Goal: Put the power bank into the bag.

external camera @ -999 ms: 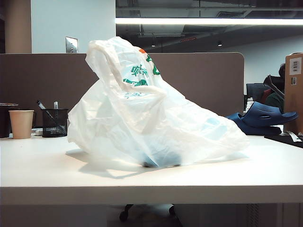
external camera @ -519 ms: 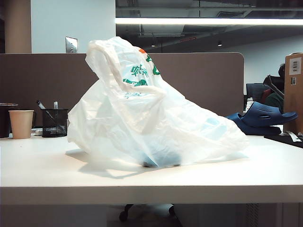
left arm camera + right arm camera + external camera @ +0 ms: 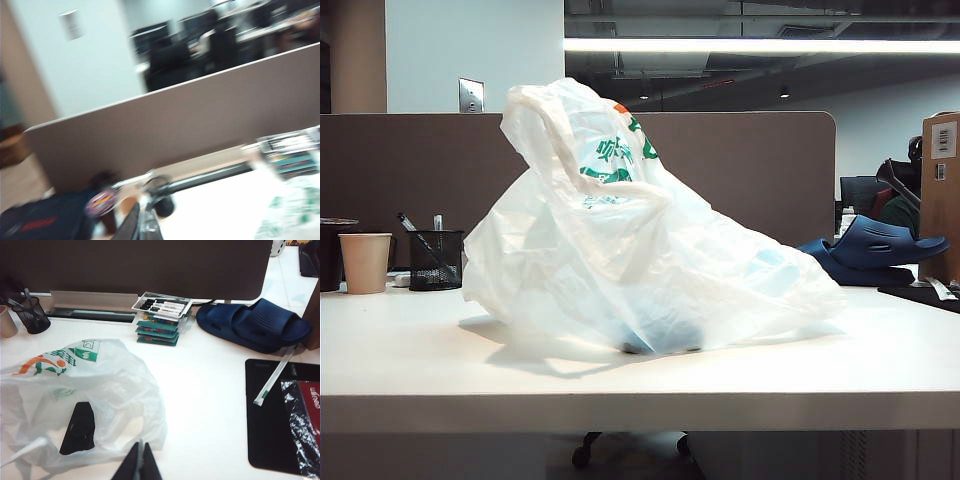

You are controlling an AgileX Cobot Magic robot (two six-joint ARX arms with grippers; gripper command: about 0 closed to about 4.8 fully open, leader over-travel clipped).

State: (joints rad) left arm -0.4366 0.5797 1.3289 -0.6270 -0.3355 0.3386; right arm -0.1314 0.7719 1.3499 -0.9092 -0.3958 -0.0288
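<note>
- White surface (image 3: 210,390) backed by brown partition (image 3: 140,265).
- Power bank (image 3: 79,428) seen inside bag (image 3: 100,390), well below right pincer (image 3: 138,462), clamped empty.
- Left pincer (image 3: 145,225) closed, empty, blurred.

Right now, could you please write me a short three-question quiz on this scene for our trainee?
1. True or false: the power bank lies inside the bag.
2. What lies beside the stack of marker trays, at the back of the table? A) a blue clog B) a kettle C) a keyboard
3. Fill in: the right tool hangs over the bag's near edge with its jaws ____.

Key: 1 true, it shows dark through the plastic. 2 A, the blue clog. 3 shut; the left tool, aimed at the partition, is shut too.
</note>
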